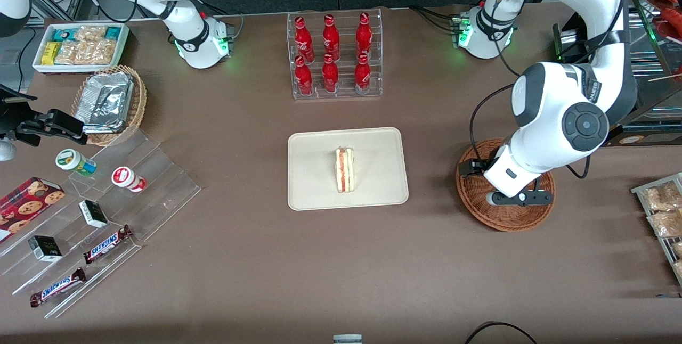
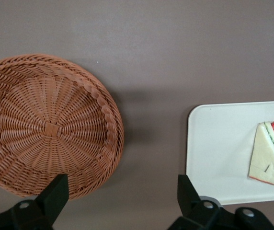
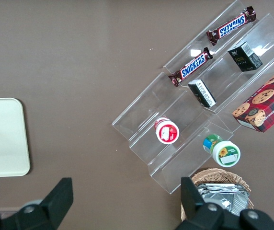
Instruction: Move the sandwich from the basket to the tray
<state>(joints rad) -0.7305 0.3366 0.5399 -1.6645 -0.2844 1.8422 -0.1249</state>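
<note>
A: Start with the big things. Where does the flat cream-beige rectangular plastic tray (image 1: 373, 195) sit?

B: Mid-table, nearer the front camera than the clear rack of red bottles (image 1: 334, 55). The round, shallow, reddish-brown woven wicker basket (image 1: 506, 219) lies well apart from it, toward the working arm's end of the table, and the wrist view shows its woven floor bare.

A: And the sandwich?

B: The small triangular wedge of pale white bread with a red-orange filling stripe (image 1: 344, 169) lies on the tray, roughly at its middle, not touching the rim. Its striped cut edge runs toward and away from the front camera, so that is its long axis.

A: Where is the left arm's gripper?

B: The black two-finger gripper (image 1: 519, 198) hangs over the basket, above its inner floor. Its fingers (image 2: 55, 191) stand wide apart with nothing between them.

A: So which way does the sandwich lie from the jaws?

B: Sideways, toward the tray and the parked arm's end, with a strip of brown table (image 1: 319, 269) between basket and tray. It is well clear of the jaws, neither under nor between them.

A: What does that mean for the task?

B: I judge the placing done: sandwich on tray, basket holding nothing. No grasp seems called for; the arm likely only needs to lift away, keeping clear of the basket's rim.
</note>
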